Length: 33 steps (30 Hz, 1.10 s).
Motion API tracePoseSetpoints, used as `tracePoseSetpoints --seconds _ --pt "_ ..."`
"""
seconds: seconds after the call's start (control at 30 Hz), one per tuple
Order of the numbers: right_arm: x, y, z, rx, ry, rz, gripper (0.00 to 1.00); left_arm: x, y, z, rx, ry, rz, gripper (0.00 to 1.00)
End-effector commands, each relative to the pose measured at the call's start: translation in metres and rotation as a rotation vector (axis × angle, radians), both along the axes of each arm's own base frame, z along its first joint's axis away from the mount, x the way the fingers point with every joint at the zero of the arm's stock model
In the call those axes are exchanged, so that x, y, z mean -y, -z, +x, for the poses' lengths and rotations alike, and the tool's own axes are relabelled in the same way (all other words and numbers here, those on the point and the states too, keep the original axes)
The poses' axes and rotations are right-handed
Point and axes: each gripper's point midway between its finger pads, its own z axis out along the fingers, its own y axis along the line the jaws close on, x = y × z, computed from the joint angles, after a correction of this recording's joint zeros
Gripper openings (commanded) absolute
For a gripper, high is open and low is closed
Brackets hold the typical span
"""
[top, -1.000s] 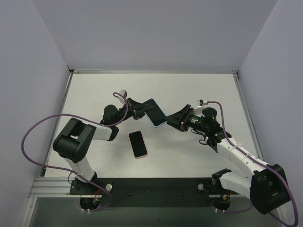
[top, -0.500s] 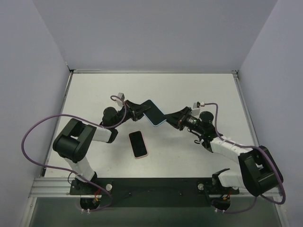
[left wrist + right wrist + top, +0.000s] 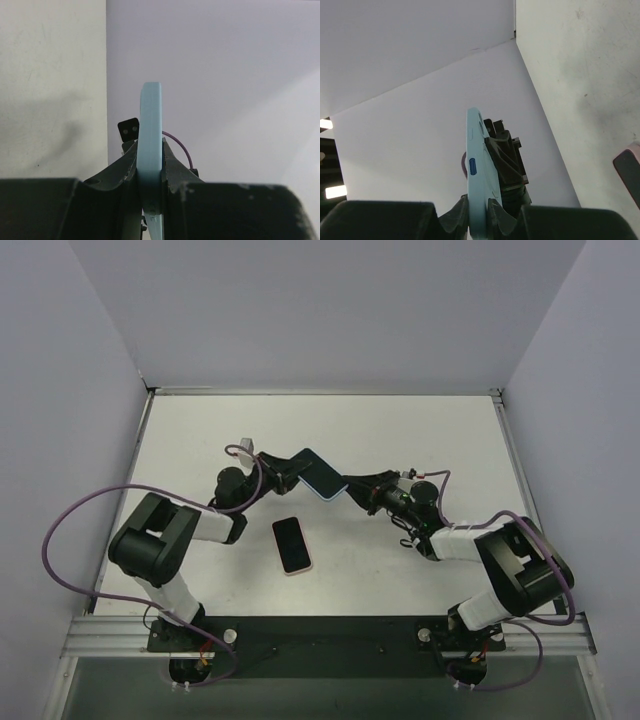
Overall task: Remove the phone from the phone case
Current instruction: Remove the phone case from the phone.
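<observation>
The light-blue phone case (image 3: 318,473) hangs above the table's middle, held at both ends. My left gripper (image 3: 291,471) is shut on its left end, and in the left wrist view the case (image 3: 150,125) stands edge-on between the fingers of that gripper (image 3: 150,156). My right gripper (image 3: 351,487) is shut on the other end; the right wrist view shows the case (image 3: 477,160) and its dark-blue button rising from that gripper (image 3: 478,202). A phone (image 3: 292,545) with a black screen and pink rim lies flat on the table in front of the case, apart from it; its corner (image 3: 629,172) shows at the right edge.
Grey walls enclose the white table (image 3: 420,430) at the back and on both sides. Purple cables (image 3: 70,520) loop from both arms. The black rail (image 3: 330,640) with the arm bases runs along the near edge.
My right gripper has shut on the case's right end, and that arm has folded lower and closer. The case, held by the left gripper throughout, has shifted slightly left and back.
</observation>
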Motion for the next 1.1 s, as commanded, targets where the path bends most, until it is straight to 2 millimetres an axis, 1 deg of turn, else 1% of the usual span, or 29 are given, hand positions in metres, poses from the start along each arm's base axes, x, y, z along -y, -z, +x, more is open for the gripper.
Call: tracePoseSetpoints --seconds 0.0,0.17,0.2,0.23,0.27,0.33,0.37,0.4,0.53,0.63,0.73,0.77,0.93,1.07 --pt "0.017 -0.130 0.007 0.308 0.105 0.344 0.00 -0.003 -0.153 -0.055 0.653 0.067 -0.188 0.00" --pt "0.019 -0.159 0.008 0.319 0.116 0.435 0.00 -0.007 -0.183 -0.061 0.731 0.048 -0.203 0.00" --pt "0.018 -0.169 0.008 0.336 0.116 0.452 0.00 -0.007 -0.187 -0.061 0.744 0.042 -0.201 0.00" --pt "0.019 -0.174 0.009 0.340 0.121 0.465 0.00 -0.007 -0.191 -0.063 0.756 0.043 -0.202 0.00" --pt "0.017 -0.179 0.007 0.341 0.114 0.481 0.00 -0.008 -0.199 -0.065 0.781 0.038 -0.203 0.00" --pt "0.018 -0.192 0.006 0.355 0.118 0.511 0.00 -0.009 -0.207 -0.067 0.800 0.034 -0.206 0.00" --pt "0.018 -0.198 0.004 0.364 0.113 0.526 0.00 -0.010 -0.213 -0.070 0.818 0.025 -0.204 0.00" --pt "0.018 -0.207 0.003 0.380 0.109 0.542 0.00 -0.011 -0.217 -0.070 0.826 0.020 -0.201 0.00" --pt "0.019 -0.226 0.002 0.405 0.105 0.582 0.00 -0.013 -0.234 -0.078 0.877 0.013 -0.209 0.00" --pt "0.016 -0.231 0.004 0.401 0.098 0.599 0.00 -0.014 -0.245 -0.088 0.927 0.027 -0.221 0.00" --pt "0.015 -0.231 0.008 0.396 0.104 0.601 0.00 -0.015 -0.251 -0.099 0.977 0.043 -0.230 0.00" --pt "0.014 -0.230 0.007 0.395 0.102 0.601 0.00 -0.017 -0.255 -0.106 1.002 0.048 -0.242 0.00" --pt "0.016 -0.222 0.010 0.391 0.121 0.583 0.00 -0.023 -0.265 -0.122 1.054 0.056 -0.272 0.00" --pt "0.016 -0.215 0.010 0.390 0.130 0.560 0.00 -0.029 -0.286 -0.143 1.126 0.045 -0.301 0.00"
